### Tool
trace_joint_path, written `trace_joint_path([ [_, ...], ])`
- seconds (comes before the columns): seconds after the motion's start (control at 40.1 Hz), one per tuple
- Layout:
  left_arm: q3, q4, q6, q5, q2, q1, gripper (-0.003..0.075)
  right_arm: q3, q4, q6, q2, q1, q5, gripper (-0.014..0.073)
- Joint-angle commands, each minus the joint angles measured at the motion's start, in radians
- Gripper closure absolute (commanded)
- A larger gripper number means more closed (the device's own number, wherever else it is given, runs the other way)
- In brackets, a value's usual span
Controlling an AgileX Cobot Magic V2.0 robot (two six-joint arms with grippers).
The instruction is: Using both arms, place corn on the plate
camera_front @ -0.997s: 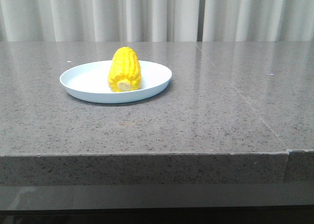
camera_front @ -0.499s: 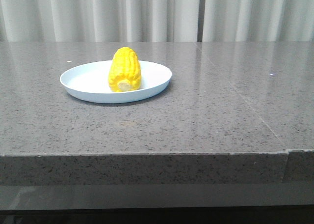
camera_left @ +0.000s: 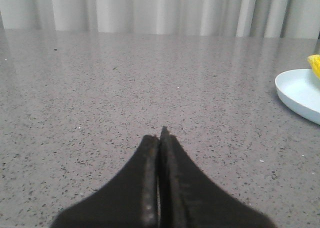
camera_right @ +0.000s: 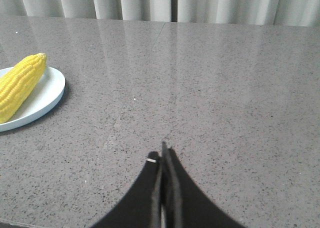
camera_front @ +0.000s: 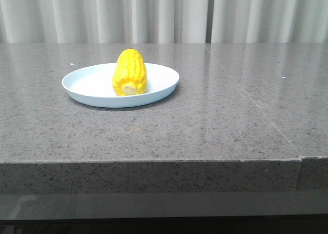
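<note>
Desk: my desk (camera_front: 215, 126) is grey speckled stone, glossy, with a thick front edge and thin seams running across its right part.
On the desk: one plate (camera_front: 87, 88), pale blue, round and shallow, sits flat left of centre, towards the far side.
On the plate: a corn cob (camera_front: 130, 72), stub end facing me.

A speckled grey stone table (camera_front: 215, 126) stands before pale pleated curtains (camera_front: 164, 13)
</note>
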Motion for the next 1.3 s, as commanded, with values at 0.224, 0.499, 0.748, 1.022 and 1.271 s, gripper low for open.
trace_joint_path([
  [0.224,0.004,-0.007,0.001,-0.094,-0.021,0.002,0.0741,-0.026,-0.010,-0.001,0.009,-0.004,-0.080,0.0676],
  [0.499,0.004,-0.007,0.001,-0.094,-0.021,0.002,0.0741,-0.026,-0.010,-0.001,0.009,-0.004,-0.080,0.0676],
  [0.748,0.004,-0.007,0.001,-0.094,-0.021,0.002,0.0741,-0.026,-0.010,-0.001,0.009,-0.004,-0.080,0.0676],
  [1.022,0.004,-0.007,0.001,-0.094,-0.021,0.002,0.0741,0.111,-0.034,-0.001,-0.061,-0.058,-0.174,0.0676],
  [1.271,0.004,-0.007,0.001,-0.094,-0.021,0.002,0.0741,0.328,-0.034,-0.001,-0.195,-0.157,-0.241,0.0676],
])
